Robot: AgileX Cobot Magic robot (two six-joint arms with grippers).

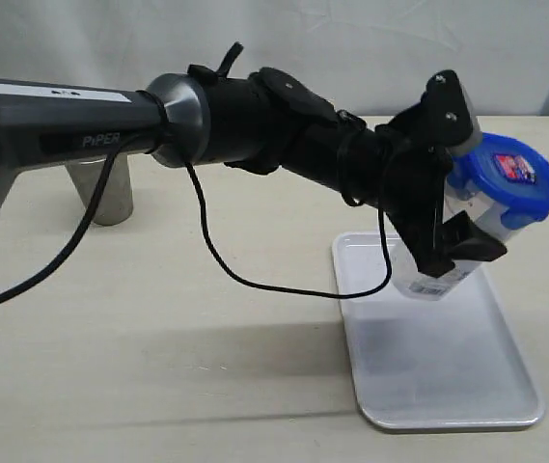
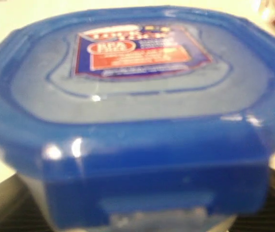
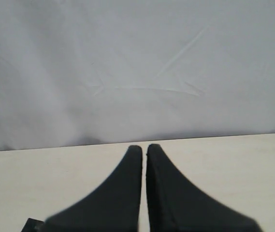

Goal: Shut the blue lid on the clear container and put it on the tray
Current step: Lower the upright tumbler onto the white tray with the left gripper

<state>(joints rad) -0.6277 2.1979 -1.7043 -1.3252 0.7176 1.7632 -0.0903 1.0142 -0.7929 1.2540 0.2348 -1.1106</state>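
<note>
— So, what have your left jaws got?
— They stand wide, clamped around the clear container [image 1: 430, 278], tilted above one end of the tray [image 1: 448, 386]; the blue lid [image 1: 506, 178] sits on it, just beyond them.
— And the right jaws?
— Pressed together, holding nothing, over the counter [image 3: 234, 157]

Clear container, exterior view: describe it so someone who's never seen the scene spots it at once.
On the pale table, find the flat white rectangular tray at right. Over its far end the black left gripper holds a tall clear plastic container, tilted, capped by a translucent blue lid. Unlike the tapered steel cup at back left, it is see-through, blue-topped and gripped.
</note>
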